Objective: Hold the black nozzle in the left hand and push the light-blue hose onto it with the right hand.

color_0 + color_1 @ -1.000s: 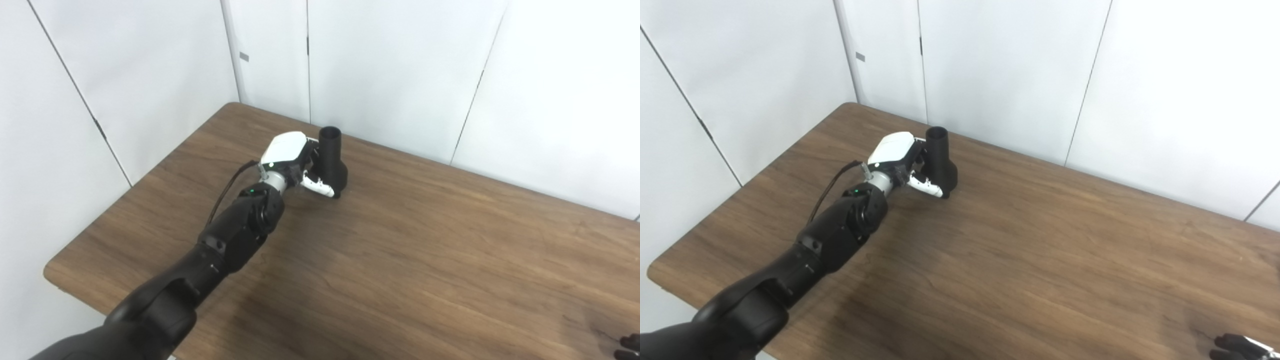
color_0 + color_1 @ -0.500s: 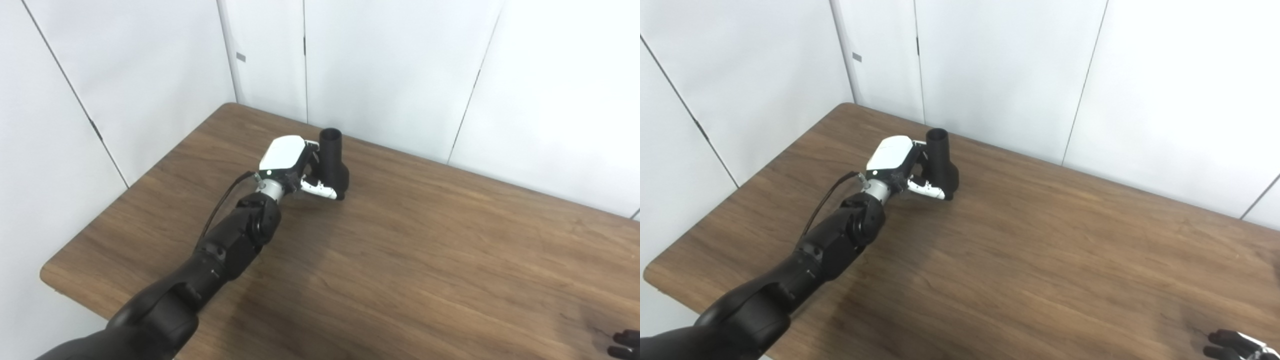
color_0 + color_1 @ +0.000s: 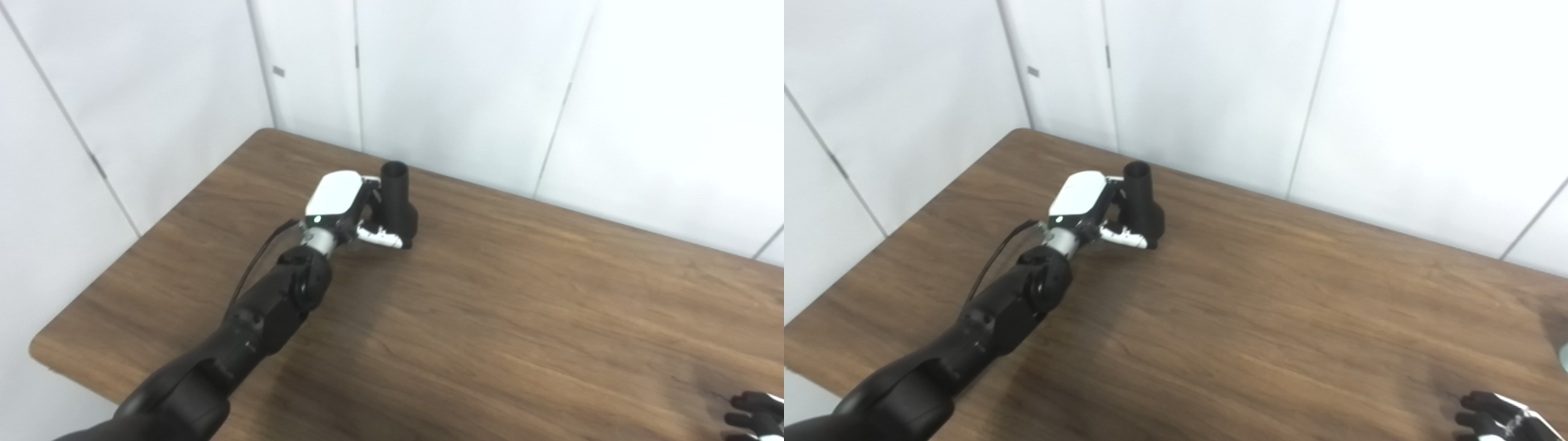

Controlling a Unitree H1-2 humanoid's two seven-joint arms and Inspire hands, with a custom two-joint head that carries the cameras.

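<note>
gripping the nozzle at the far left of the table

left hand [image 3: 343,205]: reaches across the table [image 3: 520,318] toward the far left corner. its white-backed palm faces the nozzle [image 3: 398,199]. the fingers [image 3: 370,190] curl around the nozzle's neck from the left, and the thumb [image 3: 381,236] presses across the lower body in front. the hand is closed on the part.

nozzle: black, upright with a slight lean, narrow round mouth at the top, wider body below. its base is at or just above the table surface; which of the two cannot be told.

right hand [image 3: 1497,419]: visible only at the bottom right corner, over the near right part of the table, well apart from the nozzle. dark fingertips show with gaps between them. whether it holds anything cannot be told.

hose: only a pale sliver shows at the right edge of the right eye view; it cannot be identified.
</note>
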